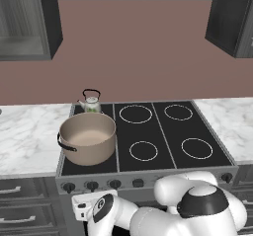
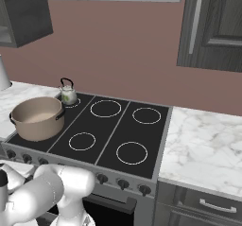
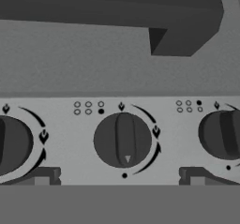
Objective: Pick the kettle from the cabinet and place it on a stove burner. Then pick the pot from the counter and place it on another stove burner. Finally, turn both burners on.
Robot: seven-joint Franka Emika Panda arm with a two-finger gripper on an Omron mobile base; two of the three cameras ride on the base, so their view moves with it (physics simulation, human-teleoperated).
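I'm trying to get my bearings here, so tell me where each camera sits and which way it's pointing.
Left base view: behind the arm to its left, looking down at the stove, pot and kettle; white arm at lower right.
Right base view: behind to its right, same stove, pot and kettle, plus the cabinet; arm at lower left.
Hand view: facing the stove's front, middle knob centred, open gripper low.
Both base views share stove, pot, kettle.

The black cooktop (image 1: 163, 131) carries the tan pot (image 1: 88, 137) front-left and the small kettle (image 1: 91, 102) just behind it

The arm folds low, its claw (image 3: 119, 177) spread wide, fingertips (image 3: 42, 176) level.
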